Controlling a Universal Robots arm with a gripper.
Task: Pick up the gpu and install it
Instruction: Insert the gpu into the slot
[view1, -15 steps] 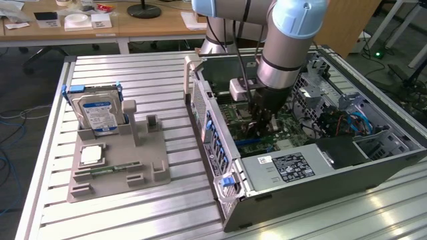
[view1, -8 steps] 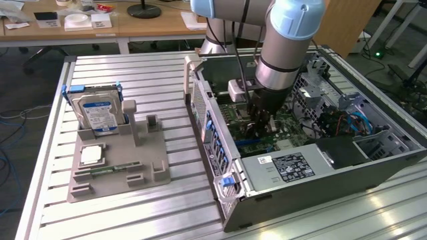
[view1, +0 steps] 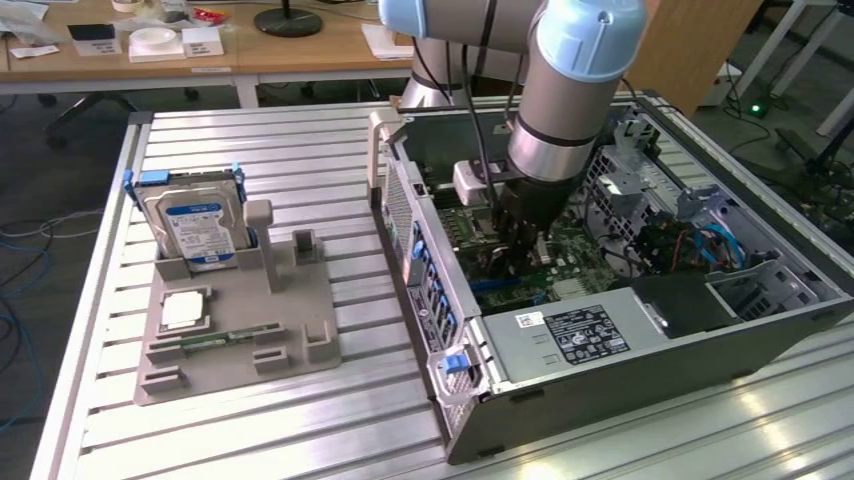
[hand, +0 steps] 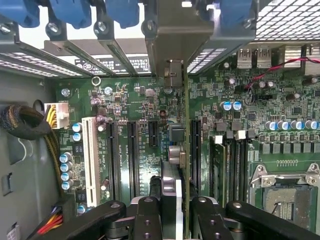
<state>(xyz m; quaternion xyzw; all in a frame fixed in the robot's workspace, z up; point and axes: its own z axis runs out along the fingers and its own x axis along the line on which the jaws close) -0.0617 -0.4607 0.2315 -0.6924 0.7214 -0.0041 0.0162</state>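
Wrist view has my gripper (hand: 170, 210) clenched on the gpu (hand: 172, 150), held edge-on directly below it over the motherboard (hand: 125, 100) slots; I judge insertion underway, needing careful alignment with a slot.

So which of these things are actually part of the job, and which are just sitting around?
In the job: gpu, clamped in the gripper; motherboard; open computer case.
Lying about: hard drive and memory stick, both in the grey holder.
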